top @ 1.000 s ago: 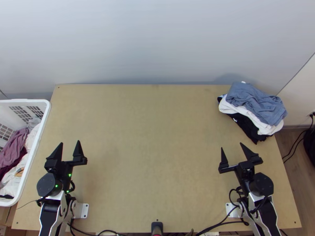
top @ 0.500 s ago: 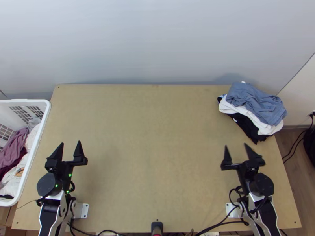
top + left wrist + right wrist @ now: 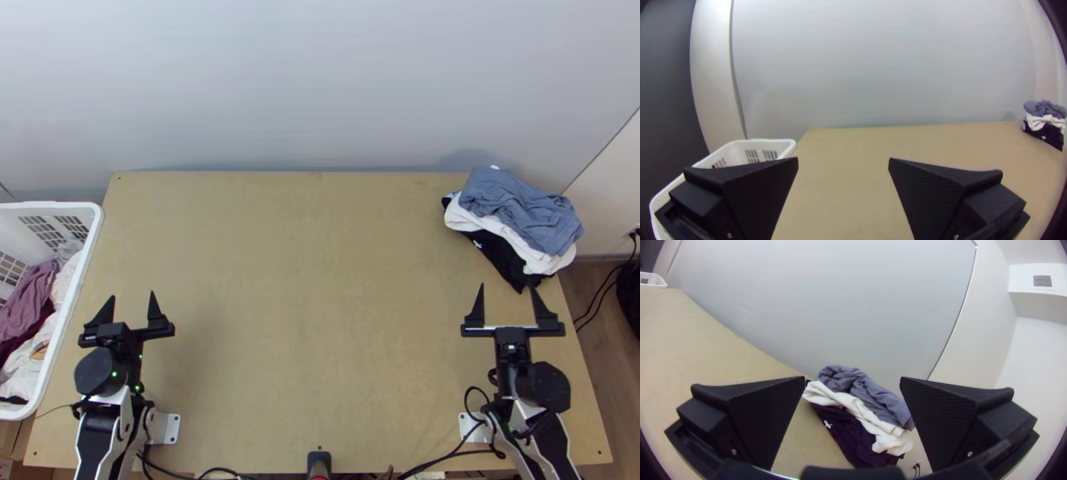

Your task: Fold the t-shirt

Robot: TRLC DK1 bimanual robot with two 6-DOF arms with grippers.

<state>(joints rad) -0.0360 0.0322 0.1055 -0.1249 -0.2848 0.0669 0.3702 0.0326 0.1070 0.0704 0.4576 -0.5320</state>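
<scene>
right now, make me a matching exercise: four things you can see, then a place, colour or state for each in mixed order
1. laundry basket
2. blue-grey garment
3. black garment
4. right end effector

A. bottom of the clothes pile
B. open
C. white, left of the table in the top view
D. top of the clothes pile

Pairs: 1-C, 2-D, 3-A, 4-B

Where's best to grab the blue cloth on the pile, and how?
Probably by a raised wrinkle in the middle of the blue cloth, from above: it lies bunched on top, and white cloth peeks out along its near edge, where a pinch might catch both.
</scene>
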